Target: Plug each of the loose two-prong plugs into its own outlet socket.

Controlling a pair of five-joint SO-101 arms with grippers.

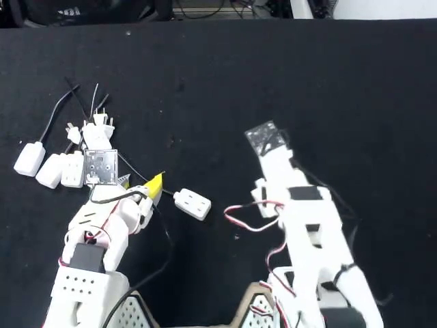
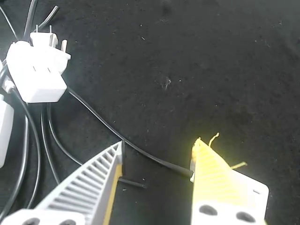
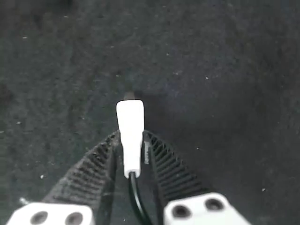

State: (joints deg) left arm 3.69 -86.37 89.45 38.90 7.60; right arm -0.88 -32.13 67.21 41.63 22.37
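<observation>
Cord (image 2: 140, 152) crosses between parted left fingers (image 2: 89, 183); right fingers (image 3: 173, 168) pinch plug (image 3: 130, 126)

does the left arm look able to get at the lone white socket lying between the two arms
Probably yes: the socket lies just beside the open left hand on bare cloth, with only a thin cord near it.

High view: socket-and-plug cluster (image 1: 68, 169) lies on the table (image 1: 328, 82) at 9 o'clock of centre. Left gripper (image 1: 141, 183) sits at the cluster's 4 o'clock, with a cable (image 2: 108, 126) running between its parted jaws. Lone socket (image 1: 192, 203) is just beside that gripper, at its 3 o'clock. Right gripper (image 1: 266, 139) is at the socket's 2 o'clock, well apart, with a plug (image 3: 130, 119) clamped in it.
</observation>
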